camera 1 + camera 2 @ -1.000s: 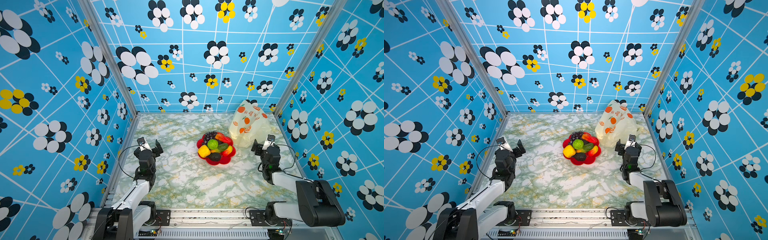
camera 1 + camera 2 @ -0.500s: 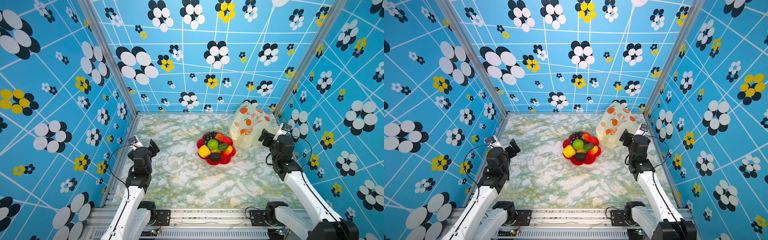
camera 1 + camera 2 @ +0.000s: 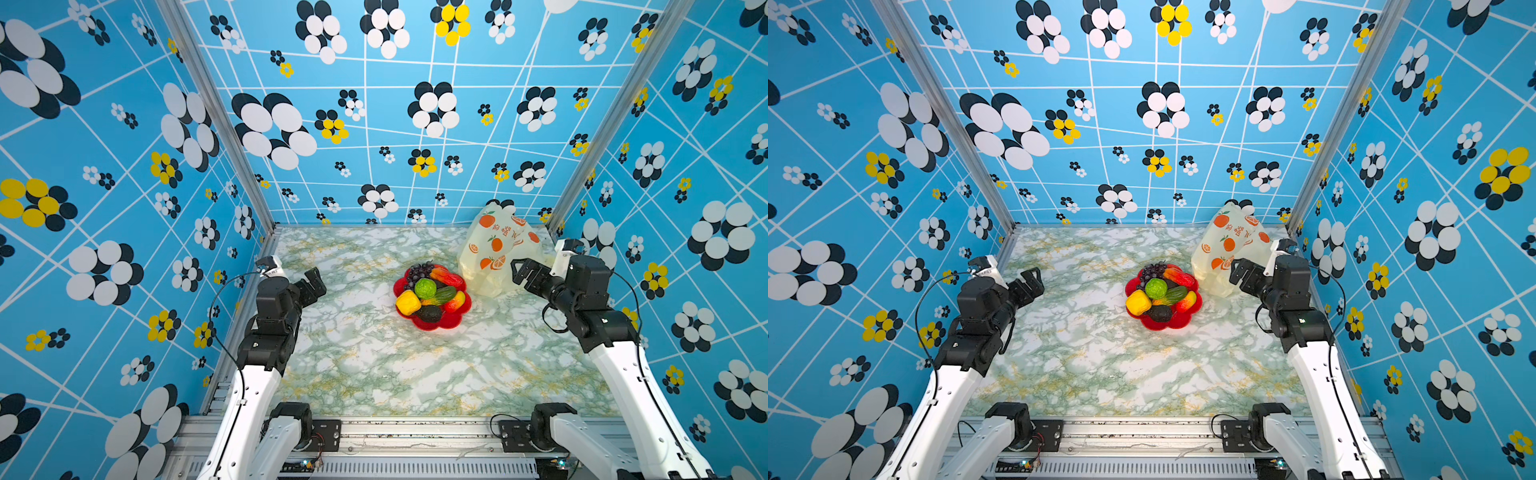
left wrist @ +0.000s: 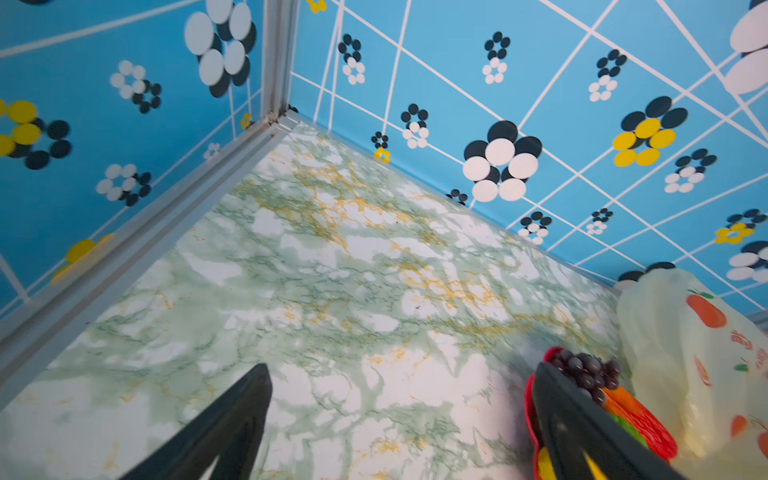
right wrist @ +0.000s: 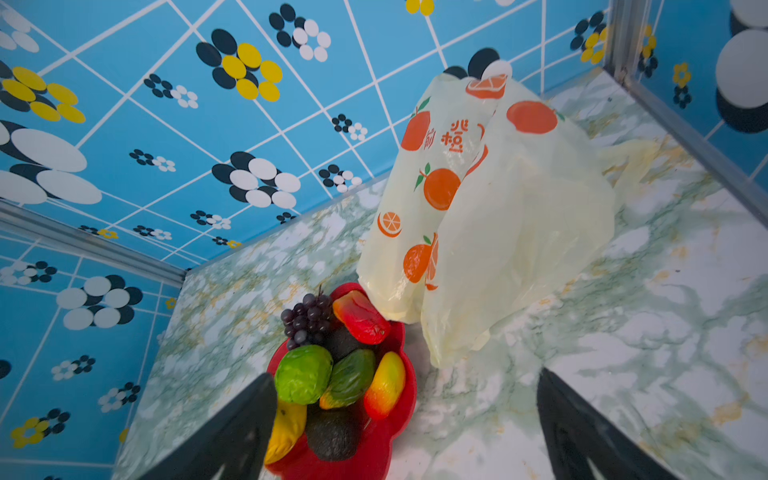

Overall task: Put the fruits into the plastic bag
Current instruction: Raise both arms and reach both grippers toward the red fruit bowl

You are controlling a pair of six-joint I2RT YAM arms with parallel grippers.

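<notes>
the task looks unstarted: on the marble table (image 3: 374,365) the plastic bag (image 3: 492,249) slumps just ahead of the right claw (image 3: 519,273), apparently empty though its mouth is hidden, touching the red flower-shaped dish (image 3: 432,326) that sits ahead and inward of that claw. all the fruits (image 3: 428,293) are heaped in the dish, from the bumpy green ball (image 3: 424,288) to the grape bunch (image 5: 307,320), so every one has yet to be bagged. both claws gape wide and hold nothing, the left claw (image 3: 315,282) well apart from the dish.
</notes>
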